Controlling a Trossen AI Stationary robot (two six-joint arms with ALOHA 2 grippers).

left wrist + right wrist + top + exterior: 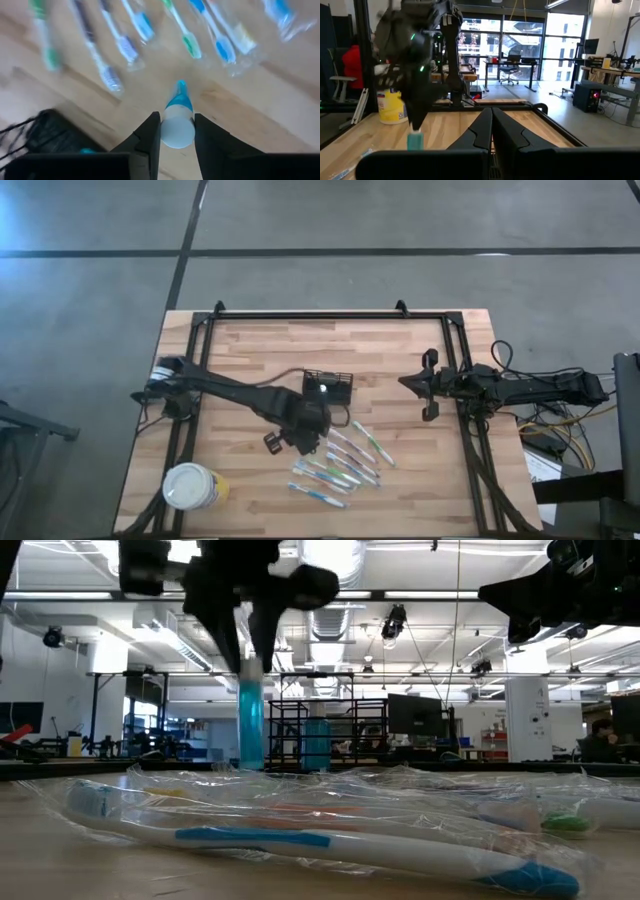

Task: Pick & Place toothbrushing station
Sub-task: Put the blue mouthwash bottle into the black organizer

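My left gripper is over the table's middle, shut on a blue and white toothpaste tube that hangs upright below it. The small black wire-mesh basket stands on the table just beyond it and also shows in the left wrist view. Several wrapped toothbrushes lie flat on the table nearer the front edge. My right gripper is shut and empty, raised at the table's right side. My left gripper pinches the toothpaste tube's whitish upper end between its two fingers. The fingers point down from above. The tube hangs upright below them, blue part down. In the low view the wrapped brushes hide its lower end.
A round yellowish tub with a white lid stands at the table's front left. A black frame runs along the table's far edge and sides. Cables lie off the right edge.
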